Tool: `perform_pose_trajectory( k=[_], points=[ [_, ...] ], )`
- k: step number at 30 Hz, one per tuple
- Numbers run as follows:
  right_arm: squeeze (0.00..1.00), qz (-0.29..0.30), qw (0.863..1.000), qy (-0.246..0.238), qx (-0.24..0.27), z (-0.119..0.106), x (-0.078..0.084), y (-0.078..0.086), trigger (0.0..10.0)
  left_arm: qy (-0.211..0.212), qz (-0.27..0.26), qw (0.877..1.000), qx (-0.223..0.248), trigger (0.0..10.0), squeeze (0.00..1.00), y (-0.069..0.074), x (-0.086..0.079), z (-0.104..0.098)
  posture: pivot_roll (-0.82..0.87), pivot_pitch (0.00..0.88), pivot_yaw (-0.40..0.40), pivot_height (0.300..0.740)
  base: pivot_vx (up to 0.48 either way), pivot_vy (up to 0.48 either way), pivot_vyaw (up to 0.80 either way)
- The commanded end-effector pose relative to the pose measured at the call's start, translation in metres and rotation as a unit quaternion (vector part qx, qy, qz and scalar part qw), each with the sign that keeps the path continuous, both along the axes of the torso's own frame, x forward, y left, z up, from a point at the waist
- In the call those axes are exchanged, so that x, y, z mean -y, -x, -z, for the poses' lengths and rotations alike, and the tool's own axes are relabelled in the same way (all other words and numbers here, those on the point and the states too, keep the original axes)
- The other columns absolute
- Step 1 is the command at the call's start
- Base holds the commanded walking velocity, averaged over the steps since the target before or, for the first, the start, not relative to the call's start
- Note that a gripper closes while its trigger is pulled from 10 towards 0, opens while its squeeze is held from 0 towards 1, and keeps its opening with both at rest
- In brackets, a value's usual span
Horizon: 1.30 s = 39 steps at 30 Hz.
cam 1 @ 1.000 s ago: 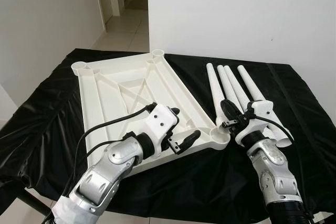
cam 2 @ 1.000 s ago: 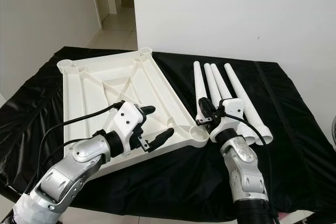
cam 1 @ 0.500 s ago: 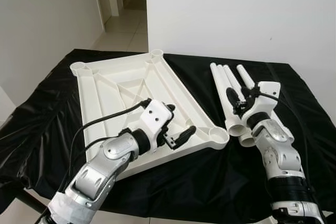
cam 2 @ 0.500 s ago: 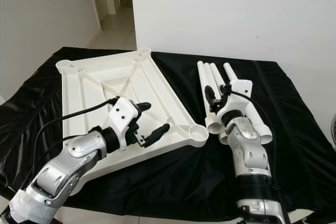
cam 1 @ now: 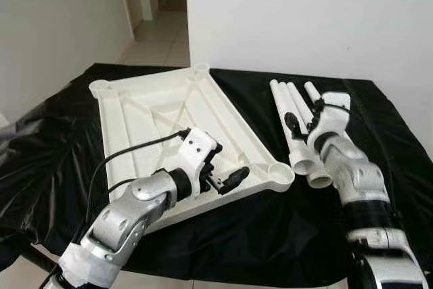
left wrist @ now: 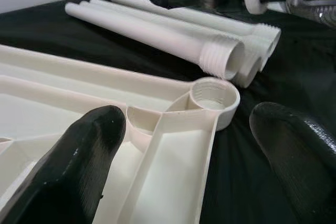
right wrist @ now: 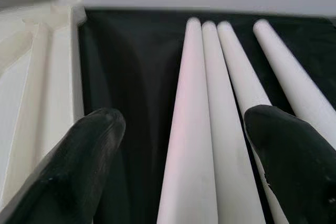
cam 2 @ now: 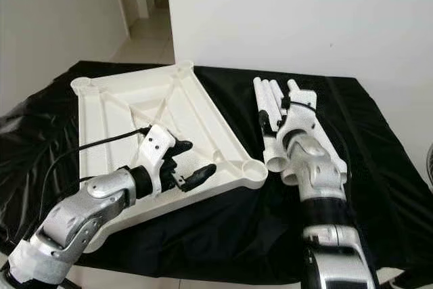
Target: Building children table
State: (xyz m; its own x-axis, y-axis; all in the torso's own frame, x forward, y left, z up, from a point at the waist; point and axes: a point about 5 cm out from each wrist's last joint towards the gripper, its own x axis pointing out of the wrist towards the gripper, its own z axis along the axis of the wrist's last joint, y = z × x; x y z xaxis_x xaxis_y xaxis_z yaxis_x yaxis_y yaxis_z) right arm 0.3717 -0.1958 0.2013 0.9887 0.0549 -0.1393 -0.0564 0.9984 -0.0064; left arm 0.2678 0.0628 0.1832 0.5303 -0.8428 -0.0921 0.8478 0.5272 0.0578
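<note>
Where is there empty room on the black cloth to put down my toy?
The black cloth is bare to the right of the four white legs, and along its near edge below the tabletop. Only a narrow strip lies between tabletop and legs. The left tool and right tool crowd the middle.

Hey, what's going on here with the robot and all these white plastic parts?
A humanoid robot is putting together a children's table on a black-covered surface. The white tabletop lies upside down, ribs and corner sockets facing up. Its left hand hovers open over the tabletop's near edge, close to the near right corner socket. Its right hand is open above the four white legs lying side by side beside the tabletop. No leg is gripped or screwed in yet.
</note>
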Motion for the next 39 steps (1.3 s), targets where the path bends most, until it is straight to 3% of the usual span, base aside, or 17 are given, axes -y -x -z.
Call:
perform_pose_trajectory(
  k=[1, 11, 20, 24, 26, 31, 39],
  points=[
    [0.00, -0.007, 0.998, -0.005, -0.059, 0.009, -0.005, -0.003, 10.0, -0.009, 0.087, 0.996, -0.009, 10.0, 0.00, 0.007, 0.005, 0.000, -0.01, 0.037, 0.027, 0.740, 0.000, 0.000, 0.00],
    [0.00, 0.025, 0.988, -0.033, -0.150, 0.007, -0.008, -0.016, 10.0, -0.004, 0.086, 0.996, -0.023, 10.0, 0.00, 0.009, 0.006, -0.002, 0.00, 0.036, 0.020, 0.740, 0.000, 0.000, 0.00],
    [0.00, 0.037, 0.977, -0.054, -0.203, 0.016, -0.012, -0.016, 10.0, 0.001, 0.080, 0.996, -0.027, 10.0, 0.00, 0.011, 0.005, -0.002, 0.00, 0.039, 0.015, 0.740, 0.000, 0.000, 0.00],
    [0.00, 0.041, 0.965, -0.073, -0.250, 0.028, -0.015, -0.013, 10.0, 0.004, 0.077, 0.997, -0.029, 10.0, 0.00, 0.012, 0.005, -0.002, 0.00, 0.037, 0.013, 0.740, 0.000, 0.000, 0.00],
    [0.00, 0.044, 0.952, -0.094, -0.287, 0.040, -0.017, -0.010, 10.0, 0.008, 0.074, 0.997, -0.029, 10.0, 0.00, 0.012, 0.005, -0.003, 0.01, 0.030, 0.009, 0.740, 0.000, 0.000, 0.00],
    [0.00, 0.039, 0.943, -0.110, -0.312, 0.046, -0.020, -0.008, 10.0, 0.011, 0.072, 0.997, -0.029, 10.0, 0.00, 0.012, 0.006, -0.004, 0.01, 0.022, 0.006, 0.740, 0.000, 0.000, 0.00],
    [0.00, 0.036, 0.938, -0.089, -0.333, 0.057, -0.018, -0.005, 10.0, 0.017, 0.068, 0.997, -0.029, 10.0, 0.00, 0.012, 0.006, -0.005, 0.00, 0.016, 0.003, 0.740, 0.000, 0.000, 0.00]
  ],
)
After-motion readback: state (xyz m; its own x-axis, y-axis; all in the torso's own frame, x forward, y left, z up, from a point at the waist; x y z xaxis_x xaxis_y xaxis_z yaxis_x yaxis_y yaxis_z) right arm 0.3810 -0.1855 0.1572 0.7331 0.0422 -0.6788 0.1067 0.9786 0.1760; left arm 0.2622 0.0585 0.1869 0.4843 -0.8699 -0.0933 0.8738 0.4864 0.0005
